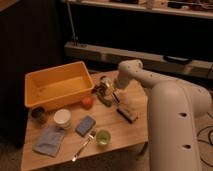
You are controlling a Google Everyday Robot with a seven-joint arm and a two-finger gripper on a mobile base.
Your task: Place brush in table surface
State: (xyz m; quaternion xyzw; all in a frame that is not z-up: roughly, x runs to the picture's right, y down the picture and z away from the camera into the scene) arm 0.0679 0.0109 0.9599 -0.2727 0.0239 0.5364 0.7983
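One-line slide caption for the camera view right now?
Robot gripper low over light-brown wooden tabletop, slim white-handled brush beside it, near yellow plastic tub.

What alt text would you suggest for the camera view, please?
The gripper sits low over the wooden table, at the brush, beside a yellow tub. A fork, blue sponge, green cup and dark block also lie on it.
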